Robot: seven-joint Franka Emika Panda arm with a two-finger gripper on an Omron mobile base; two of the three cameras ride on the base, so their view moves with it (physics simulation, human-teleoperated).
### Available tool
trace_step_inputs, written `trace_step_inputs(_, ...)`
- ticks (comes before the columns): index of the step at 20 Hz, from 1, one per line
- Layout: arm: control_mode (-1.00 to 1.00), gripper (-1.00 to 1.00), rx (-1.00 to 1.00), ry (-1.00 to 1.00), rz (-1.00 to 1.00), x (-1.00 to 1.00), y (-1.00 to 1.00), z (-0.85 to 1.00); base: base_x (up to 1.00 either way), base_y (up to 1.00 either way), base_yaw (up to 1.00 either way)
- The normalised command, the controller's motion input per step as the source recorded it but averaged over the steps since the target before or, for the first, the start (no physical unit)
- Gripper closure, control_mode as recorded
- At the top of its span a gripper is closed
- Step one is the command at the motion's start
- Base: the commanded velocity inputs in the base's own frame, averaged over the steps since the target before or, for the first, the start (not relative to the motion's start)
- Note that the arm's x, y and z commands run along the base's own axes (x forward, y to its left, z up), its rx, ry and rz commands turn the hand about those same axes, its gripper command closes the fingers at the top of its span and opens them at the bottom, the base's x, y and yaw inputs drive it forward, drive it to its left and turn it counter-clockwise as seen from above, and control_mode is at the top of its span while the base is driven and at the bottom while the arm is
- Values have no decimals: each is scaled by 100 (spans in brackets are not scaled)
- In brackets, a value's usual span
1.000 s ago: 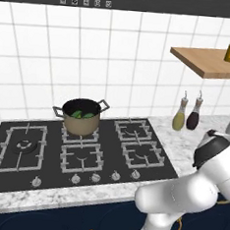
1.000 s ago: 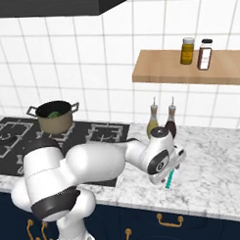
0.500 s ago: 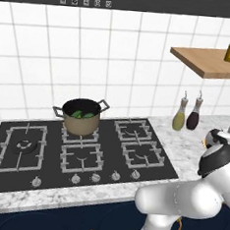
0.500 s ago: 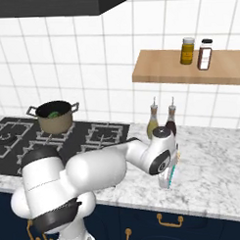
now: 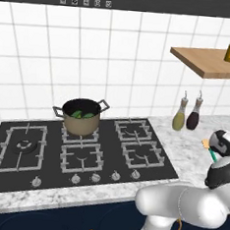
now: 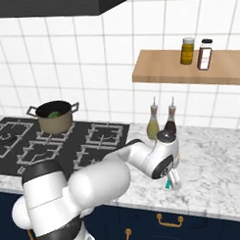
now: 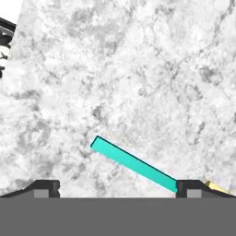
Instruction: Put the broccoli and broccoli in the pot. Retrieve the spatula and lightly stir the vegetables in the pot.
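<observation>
Pincer [image 7: 116, 186] spread wide, gripping nothing, poised low over marble bench [image 7: 138, 69] right of hob [image 5: 79, 153]. Spatula [image 7: 133, 163] flat on bench near its front edge, teal handle slanting between the tips; far end hidden behind one tip [image 7: 188, 188], blade barely a yellow sliver there. From the right base camera, mostly masked by the hand. Broccoli [image 5: 81, 114] down in pot [image 5: 81, 116] on a rear burner, florets hard to tell apart. Arm [image 6: 138, 158] stretched rightward, wrist bent down.
</observation>
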Motion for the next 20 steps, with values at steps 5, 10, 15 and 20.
trace_step_inputs(5,-100,-100,-17,7,54,0,1,0,0,0,0)
trace_step_inputs(10,-100,-100,-22,7,50,0,5,-6,0,0,0)
trace_step_inputs(15,-100,-100,-13,4,42,0,16,-13,0,0,0)
trace_step_inputs(20,-100,-100,-6,12,19,21,15,-22,0,0,0)
